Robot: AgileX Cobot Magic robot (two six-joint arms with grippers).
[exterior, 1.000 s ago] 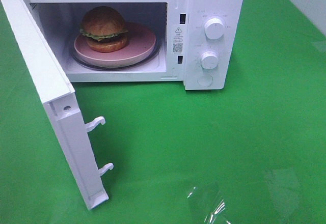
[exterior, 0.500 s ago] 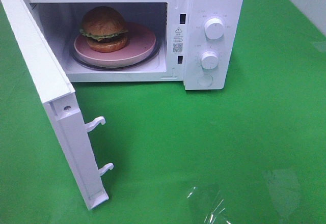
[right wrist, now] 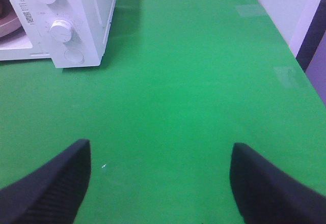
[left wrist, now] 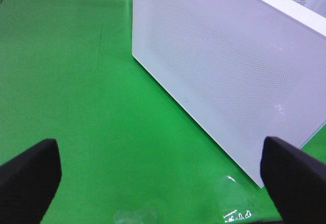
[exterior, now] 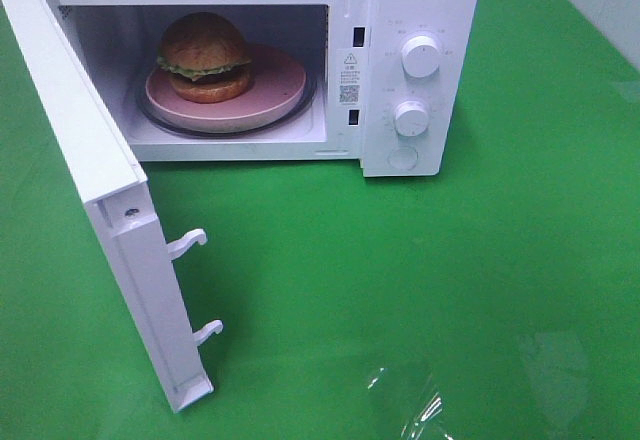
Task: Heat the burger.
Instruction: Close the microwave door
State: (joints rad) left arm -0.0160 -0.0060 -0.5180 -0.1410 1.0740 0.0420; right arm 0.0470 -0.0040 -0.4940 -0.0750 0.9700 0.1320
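The burger, with a golden bun, green lettuce and a dark patty, rests on a pink plate inside the white microwave. The microwave door hangs wide open toward the front left. Neither arm shows in the high view. In the left wrist view my left gripper is open, its black fingers wide apart over green cloth, facing the door's outer face. My right gripper is open over bare green cloth, with the microwave's control panel off ahead.
Two white knobs and a round button sit on the microwave's right panel. Two latch hooks stick out of the door's edge. A green cloth covers the table, with a glare patch near its front edge. A pale wall borders the right side.
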